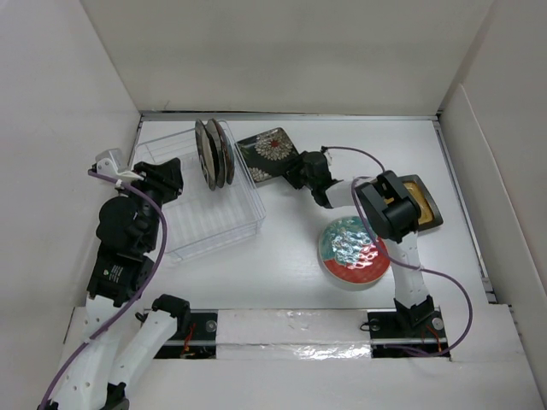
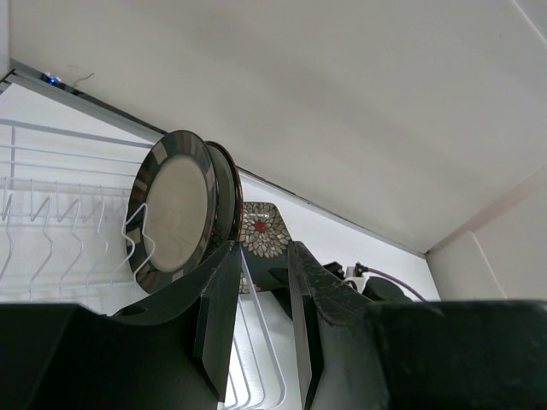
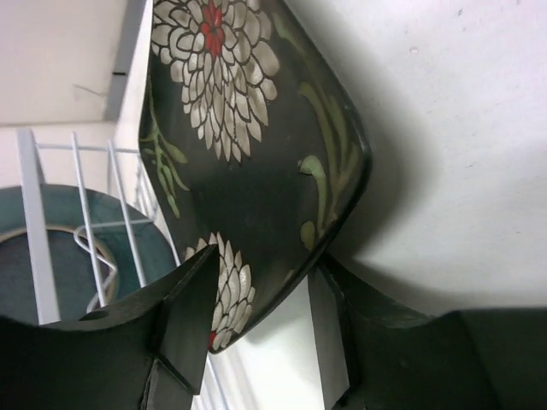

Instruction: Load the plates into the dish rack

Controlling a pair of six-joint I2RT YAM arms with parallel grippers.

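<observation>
Right fingers [image 3: 184,325] straddle the edge of the floral plate [image 3: 248,145]; whether they pinch it I cannot tell. Left fingers [image 2: 218,316], slightly apart and empty, face the rack [image 2: 85,137].

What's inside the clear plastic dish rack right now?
Standing upright, bunched in the far slots of the clear plastic dish rack: a cream plate with dark striped rim on the left, a teal round plate on the right. Overlap partly hides one between.

Three plates [image 1: 214,154] upright in dish rack [image 1: 198,232] — floral plate [image 1: 269,154] just beside.
</observation>
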